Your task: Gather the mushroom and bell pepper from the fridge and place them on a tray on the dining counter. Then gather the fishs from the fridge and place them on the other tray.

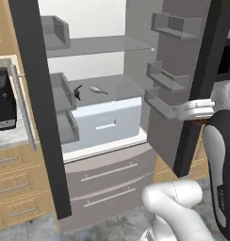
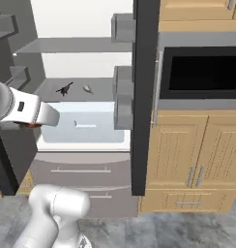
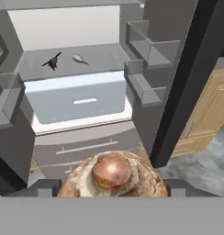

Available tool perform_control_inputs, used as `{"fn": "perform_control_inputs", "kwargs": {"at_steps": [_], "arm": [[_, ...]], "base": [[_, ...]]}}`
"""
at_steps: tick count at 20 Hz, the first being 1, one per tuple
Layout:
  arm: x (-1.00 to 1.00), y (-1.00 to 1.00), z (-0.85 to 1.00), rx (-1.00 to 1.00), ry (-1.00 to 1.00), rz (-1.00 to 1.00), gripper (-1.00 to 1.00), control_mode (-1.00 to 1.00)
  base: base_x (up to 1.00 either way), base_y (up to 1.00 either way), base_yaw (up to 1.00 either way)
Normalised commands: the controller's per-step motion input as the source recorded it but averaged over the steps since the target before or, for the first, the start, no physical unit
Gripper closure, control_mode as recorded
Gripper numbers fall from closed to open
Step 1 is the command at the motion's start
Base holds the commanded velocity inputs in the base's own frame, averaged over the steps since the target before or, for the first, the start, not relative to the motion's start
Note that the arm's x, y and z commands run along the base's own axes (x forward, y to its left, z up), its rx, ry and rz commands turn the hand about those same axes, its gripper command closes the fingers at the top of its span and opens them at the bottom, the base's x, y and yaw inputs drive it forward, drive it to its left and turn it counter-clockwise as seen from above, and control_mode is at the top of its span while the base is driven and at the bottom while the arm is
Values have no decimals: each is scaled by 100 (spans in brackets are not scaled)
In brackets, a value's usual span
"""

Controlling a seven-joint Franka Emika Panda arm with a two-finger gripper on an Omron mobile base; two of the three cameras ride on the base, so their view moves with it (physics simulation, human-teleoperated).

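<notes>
Mushroom [image 3: 112, 176] — a brown, mottled rounded cap — sits grasped between the jaws, outside the open grey stainless fridge [image 3: 81, 98]. Two slim fish, one pale [image 3: 78, 58] and one dark [image 3: 52, 61], lie at eleven o'clock on the shelf — tray delivery and everything else apparently remain.

The fridge [image 1: 107, 169] is grey, with a pale blue-white drawer [image 1: 107, 123] beneath its shelf. On that shelf lie one dark fish [image 3: 52, 61] and one silvery-grey fish [image 3: 79, 58]. The mushroom [image 3: 111, 176] is mottled brown with a glossy reddish-brown centre.
</notes>
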Motion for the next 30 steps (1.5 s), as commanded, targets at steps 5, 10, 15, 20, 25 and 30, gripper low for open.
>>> {"fn": "perform_control_inputs", "kwargs": {"at_steps": [5, 10, 15, 20, 25, 30], "arm": [[0, 0, 0, 0, 0, 0, 100, 100], [0, 0, 0, 0, 0, 0, 100, 100], [0, 0, 0, 0, 0, 0, 100, 100], [0, 0, 0, 0, 0, 0, 100, 100], [0, 0, 0, 0, 0, 0, 100, 100], [0, 0, 0, 0, 0, 0, 100, 100]], "base": [[-83, 24, -38], [-62, -1, -55], [-41, -13, -70], [-33, -23, -70], [-22, -9, -73], [-3, 0, -76]]}}
